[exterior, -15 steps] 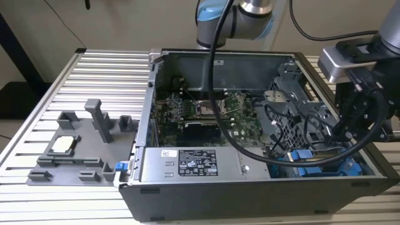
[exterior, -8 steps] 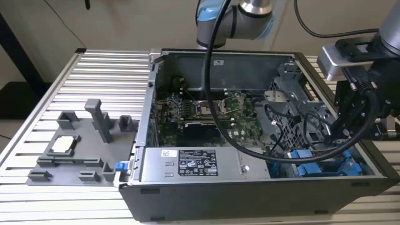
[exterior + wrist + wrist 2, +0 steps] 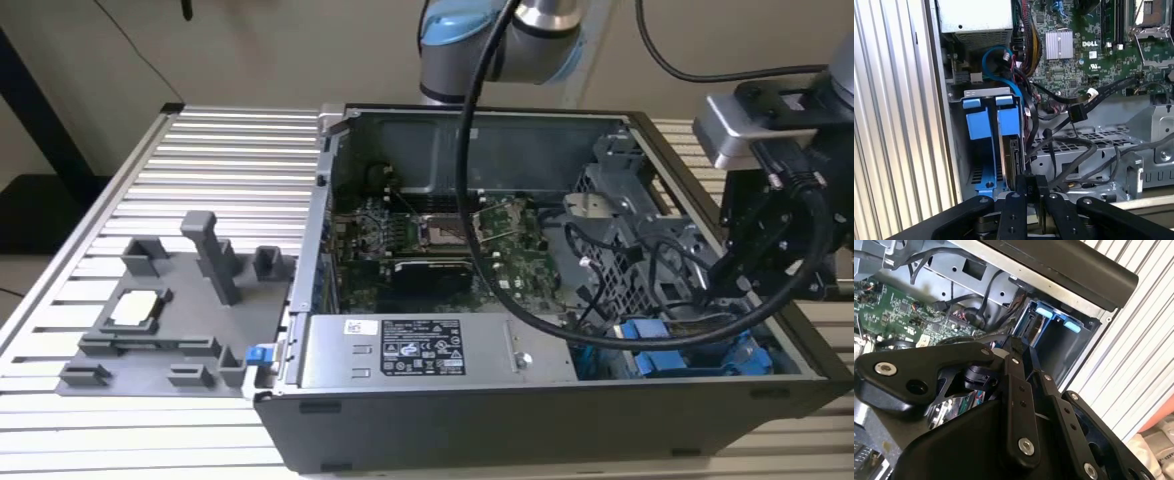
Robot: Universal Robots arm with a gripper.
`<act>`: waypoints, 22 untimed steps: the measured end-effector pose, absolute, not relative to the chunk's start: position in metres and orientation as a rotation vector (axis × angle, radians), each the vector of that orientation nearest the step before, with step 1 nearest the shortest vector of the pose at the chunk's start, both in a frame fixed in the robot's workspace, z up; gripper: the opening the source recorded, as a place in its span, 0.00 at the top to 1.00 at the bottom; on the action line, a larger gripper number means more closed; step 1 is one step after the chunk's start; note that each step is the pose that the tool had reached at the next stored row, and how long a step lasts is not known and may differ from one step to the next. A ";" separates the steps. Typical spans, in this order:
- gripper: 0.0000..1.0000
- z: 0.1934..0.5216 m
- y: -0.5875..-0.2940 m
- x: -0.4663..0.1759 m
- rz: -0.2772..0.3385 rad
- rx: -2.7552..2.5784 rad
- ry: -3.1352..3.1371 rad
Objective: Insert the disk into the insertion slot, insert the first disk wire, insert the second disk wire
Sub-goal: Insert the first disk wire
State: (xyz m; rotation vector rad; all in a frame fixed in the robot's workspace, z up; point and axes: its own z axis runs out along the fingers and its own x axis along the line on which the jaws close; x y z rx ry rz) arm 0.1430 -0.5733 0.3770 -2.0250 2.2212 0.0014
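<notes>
The disk (image 3: 1014, 155) stands on edge in the insertion slot (image 3: 985, 167), its bright blue carrier (image 3: 1007, 120) topped by two blue end tabs. In the exterior view the slot (image 3: 681, 355) is at the case's front corner on the exterior view's right, under the arm's wrist (image 3: 781, 200). My gripper (image 3: 1030, 186) has its fingers close together, tips at the disk's near edge; in the second wrist view the gripper (image 3: 1015, 346) points into the blue-railed slot (image 3: 1059, 337). A loose black wire with a connector (image 3: 1077, 114) hangs beside the disk, and a blue wire (image 3: 999, 55) loops above it.
The grey labelled power-supply box (image 3: 420, 350) borders the slot. A perforated metal cage (image 3: 627, 230) with several black cables and the green motherboard (image 3: 441, 230) lie beyond. A grey fixture (image 3: 160, 320) sits on the ribbed table at the exterior view's left.
</notes>
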 end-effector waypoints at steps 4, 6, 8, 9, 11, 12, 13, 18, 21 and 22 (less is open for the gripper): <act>0.81 0.376 -0.573 0.148 0.027 -2.038 2.238; 0.81 0.376 -0.573 0.151 0.041 -2.045 2.248; 0.81 0.376 -0.573 0.153 0.056 -2.052 2.257; 0.81 0.375 -0.573 0.154 0.063 -2.055 2.261; 0.81 0.375 -0.573 0.156 0.074 -2.060 2.268; 0.81 0.374 -0.573 0.158 0.079 -2.062 2.271; 0.81 0.374 -0.573 0.159 0.082 -2.063 2.272; 0.81 0.372 -0.574 0.162 0.090 -2.067 2.276; 0.81 0.371 -0.575 0.162 0.090 -2.068 2.276; 0.81 0.371 -0.575 0.163 0.090 -2.069 2.275</act>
